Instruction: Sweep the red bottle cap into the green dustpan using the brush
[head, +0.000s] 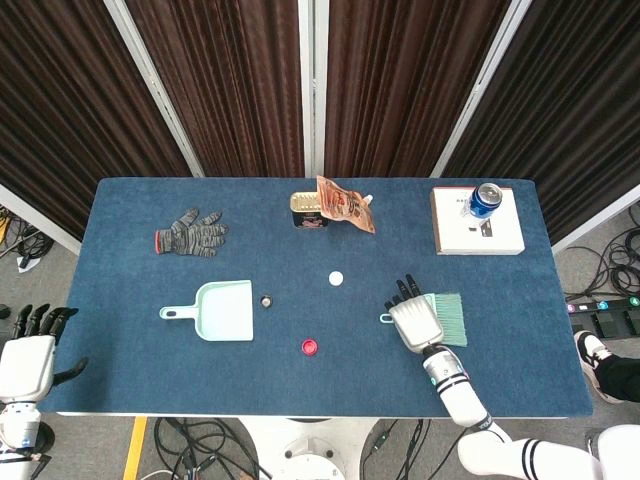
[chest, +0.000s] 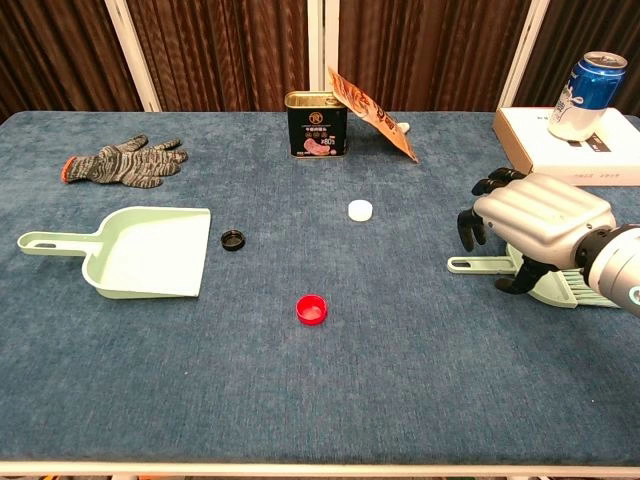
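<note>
The red bottle cap (head: 310, 347) (chest: 311, 309) lies near the table's front, between the dustpan and the brush. The green dustpan (head: 225, 311) (chest: 150, 250) lies flat on the left with its mouth facing right. On the right lies the green brush (head: 452, 318) (chest: 475, 264), handle pointing left. My right hand (head: 415, 320) (chest: 535, 215) hovers just over the brush where handle meets head, fingers apart and curved down, holding nothing. My left hand (head: 30, 345) hangs off the table's front left corner with spread fingers, empty.
A black cap (chest: 233, 240) sits by the dustpan's mouth and a white cap (chest: 360, 209) lies mid-table. At the back are a grey glove (chest: 125, 162), a meat tin (chest: 317, 125) with an orange bag (chest: 372, 113), and a white box (chest: 570, 150) carrying a blue can (chest: 587, 93).
</note>
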